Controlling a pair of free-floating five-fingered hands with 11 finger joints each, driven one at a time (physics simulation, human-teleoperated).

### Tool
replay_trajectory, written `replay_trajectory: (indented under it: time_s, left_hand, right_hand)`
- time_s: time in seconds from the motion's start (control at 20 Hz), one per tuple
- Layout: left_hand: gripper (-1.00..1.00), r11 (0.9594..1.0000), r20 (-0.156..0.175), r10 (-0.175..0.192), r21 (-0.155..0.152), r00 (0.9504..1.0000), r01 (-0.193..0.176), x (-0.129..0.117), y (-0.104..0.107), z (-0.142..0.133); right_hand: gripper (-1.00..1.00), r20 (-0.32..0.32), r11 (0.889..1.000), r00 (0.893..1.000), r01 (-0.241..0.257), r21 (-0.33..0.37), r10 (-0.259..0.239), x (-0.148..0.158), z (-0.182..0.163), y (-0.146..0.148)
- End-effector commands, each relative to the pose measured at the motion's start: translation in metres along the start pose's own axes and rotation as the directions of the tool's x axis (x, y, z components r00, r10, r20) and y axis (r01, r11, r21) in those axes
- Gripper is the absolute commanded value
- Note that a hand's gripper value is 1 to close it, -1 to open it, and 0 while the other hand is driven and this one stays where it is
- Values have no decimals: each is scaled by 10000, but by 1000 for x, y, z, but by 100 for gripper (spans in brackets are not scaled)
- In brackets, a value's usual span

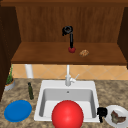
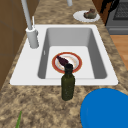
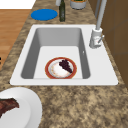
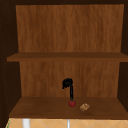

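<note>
The open wooden wall cabinet (image 4: 67,32) rises above the white rectangular sink (image 1: 67,86), which serves as the landmark here. On the cabinet's lower shelf (image 4: 45,108), above and behind the sink, the left hand (image 1: 67,30) hangs in the air with its fingers curled up and a thin black stem reaching down from it to a small red round fruit (image 1: 72,50) that rests on the shelf board; whether the hand actually grips anything cannot be told. Just right of the fruit lies a small tan lumpy nut-like ball (image 1: 84,53), near but apart from it.

A large red ball shape (image 1: 67,114) shows in front of the sink's near edge in the front view. Inside the sink basin lies a red-rimmed round plate (image 3: 60,68) carrying a dark purple piece of food (image 3: 65,65). To the sink's left on the speckled stone counter (image 1: 110,92) lies a flat blue round plate (image 1: 18,110), and between it and the sink stands a dark green glass bottle (image 2: 67,82).

At the sink's right front corner the right hand (image 1: 102,112) hovers with fingers curled, just beside a white round plate (image 1: 110,117) that bears a brown piece of meat (image 1: 117,117). The grey faucet (image 1: 68,77) stands at the sink's back edge.
</note>
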Motion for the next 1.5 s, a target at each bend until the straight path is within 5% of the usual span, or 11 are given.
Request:
replay_trajectory:
  time_s: [0.0, 0.3, 0.5, 0.7, 0.85, 0.9, 0.95, 1.0, 1.1, 1.25, 1.45]
  left_hand:
    - [-100, 9927, -428, 1147, -333, 9925, -1162, -7, 2, -1]
    - [-100, 9737, -406, 2250, -266, 9735, -2262, -19, -1, -11]
    - [-100, 9604, -549, 2704, -537, 9612, -2733, -31, -9, -21]
    - [-100, 9396, -724, 3262, -848, 9425, -3317, -40, -9, -19]
    - [-100, 9461, -696, 3041, -947, 9501, -3097, -66, -22, -19]
    - [-100, 9500, -655, 2926, -942, 9540, -2978, -75, -25, -21]
    - [-100, 9588, -572, 2688, -791, 9615, -2728, -82, -31, -24]
    - [-100, 9615, -576, 2599, -765, 9639, -2638, -86, -36, -28]
    - [-100, 9601, -591, 2587, -938, 9641, -2634, -95, -42, -34]
    - [-100, 9580, -408, 2754, -715, 9604, -2778, -106, -51, -34]
    - [-100, 9491, -360, 3040, -753, 9520, -3059, -135, -54, -32]
  right_hand:
    - [0, 0, 10000, 10000, 0, 0, 0, 0, 0, 0]
    - [0, 0, 10000, 10000, 0, 0, 0, 0, 0, 0]
    - [0, 0, 10000, 10000, 0, 0, 0, 0, 0, 0]
    - [0, 0, 10000, 10000, 0, 0, 0, 0, 0, 0]
    - [0, 0, 10000, 10000, 0, 0, 0, 0, 0, 0]
    - [0, 0, 10000, 10000, 0, 0, 0, 0, 0, 0]
    - [0, 0, 10000, 10000, 0, 0, 0, 0, 0, 0]
    - [0, 0, 10000, 10000, 0, 0, 0, 0, 0, 0]
    - [0, 0, 10000, 10000, 0, 0, 0, 0, 0, 0]
    - [0, 0, 10000, 10000, 0, 0, 0, 0, 0, 0]
    - [0, 0, 10000, 10000, 0, 0, 0, 0, 0, 0]
